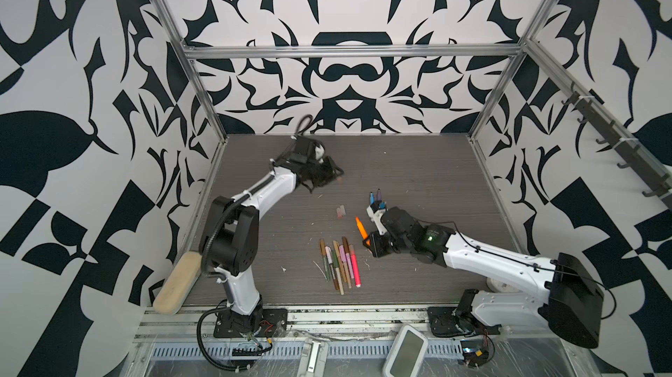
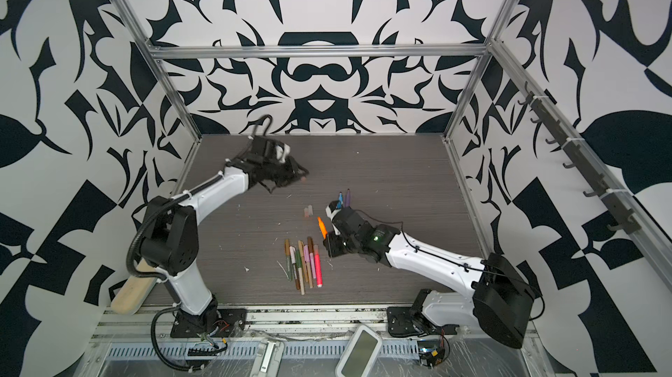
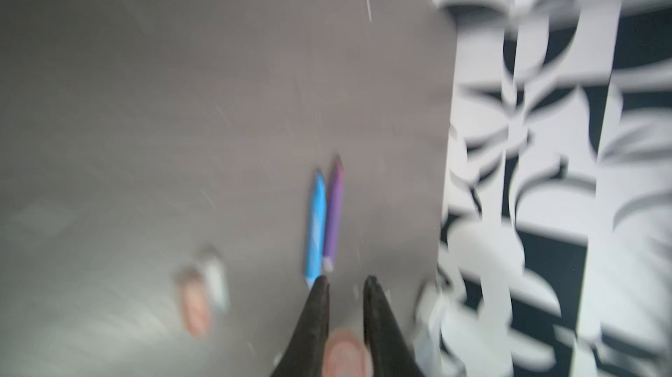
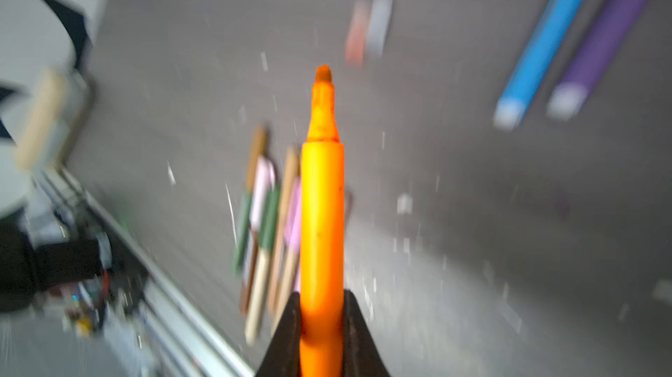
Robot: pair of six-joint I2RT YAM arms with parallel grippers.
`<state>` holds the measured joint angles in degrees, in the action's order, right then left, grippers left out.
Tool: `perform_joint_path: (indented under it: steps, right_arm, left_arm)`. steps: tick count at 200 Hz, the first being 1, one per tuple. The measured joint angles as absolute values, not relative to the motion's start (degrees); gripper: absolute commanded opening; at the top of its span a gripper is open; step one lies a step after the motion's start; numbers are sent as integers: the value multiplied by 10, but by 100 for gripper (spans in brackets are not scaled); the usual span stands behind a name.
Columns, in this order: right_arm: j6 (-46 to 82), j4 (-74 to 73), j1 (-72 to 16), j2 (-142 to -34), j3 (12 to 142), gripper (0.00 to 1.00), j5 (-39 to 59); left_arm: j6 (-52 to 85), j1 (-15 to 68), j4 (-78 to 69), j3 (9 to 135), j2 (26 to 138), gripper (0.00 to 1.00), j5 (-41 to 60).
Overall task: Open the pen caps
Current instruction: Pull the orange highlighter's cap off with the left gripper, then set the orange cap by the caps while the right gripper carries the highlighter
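orange pen [image 4: 322,211] — bare tip pointing straight out, pinched by right fingers [image 4: 283,338] | left fingers [image 3: 316,320] pinch a cap [image 3: 343,353], well away from the pen

**Lighting and picture quality**

Top views: bright, even, soft light from above; hardly any shadow on the table [image 1: 400,168]; straight edges bowed by the wide lens; left gripper [image 1: 339,176] smeared.
Wrist views: heavy blur throughout; pen caps [image 3: 198,302] mere smudges, wall pattern [image 3: 545,138] streaked; only the orange marker [image 4: 322,211] near-sharp.
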<state>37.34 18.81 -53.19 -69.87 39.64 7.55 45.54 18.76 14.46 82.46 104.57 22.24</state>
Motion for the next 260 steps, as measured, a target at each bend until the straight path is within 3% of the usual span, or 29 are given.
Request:
perform_joint_path:
  steps: [21, 77, 98, 131, 175, 260]
  right_arm:
    - [385, 231, -536, -695, 375, 0, 82]
    - [370, 276, -506, -668, 406, 0, 67]
    - [345, 294, -449, -654, 421, 0, 70]
    - [296, 294, -285, -658, 434, 0, 133]
    - [258, 242, -149, -748, 435, 0, 203]
    - [258, 89, -125, -915, 450, 0, 291]
  left_arm:
    - [434, 149, 159, 837, 1036, 0, 176]
    - [380, 187, 215, 746, 1021, 0, 147]
    - [362, 204, 232, 699, 1021, 0, 138]
    - [342, 245, 248, 665, 1021, 0, 127]
    - [331, 260, 231, 653, 1041, 0, 142]
    - [332, 267, 208, 646, 1074, 0, 163]
